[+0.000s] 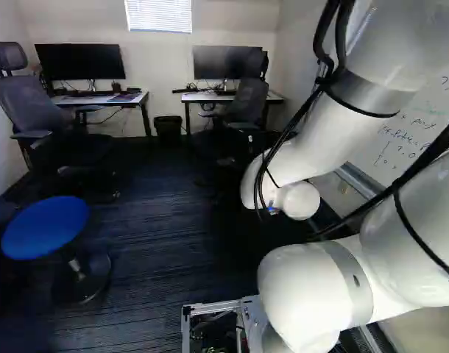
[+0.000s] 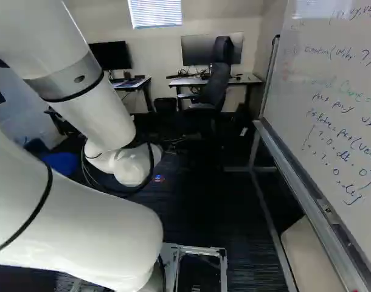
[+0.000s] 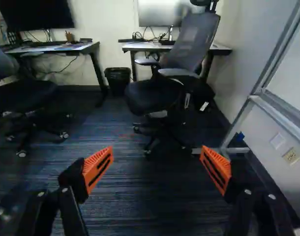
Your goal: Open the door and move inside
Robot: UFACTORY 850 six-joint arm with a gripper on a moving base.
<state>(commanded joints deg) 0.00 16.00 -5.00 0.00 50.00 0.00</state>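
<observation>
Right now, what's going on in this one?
The robot arm is in an office and isn't handling anything. Its end effector is open, with nothing between its fingers, and faces an office chair in front of a desk. A whiteboard stands at the right of the right base view. No door shows in any view, so I can't tell whether it has been opened.

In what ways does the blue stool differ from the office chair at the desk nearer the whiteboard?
The blue stool has a round seat with no backrest; the office chair has a tall backrest and armrests. The stool stands on a round base, while the chair has spread legs. Both stand on the dark floor.
</observation>
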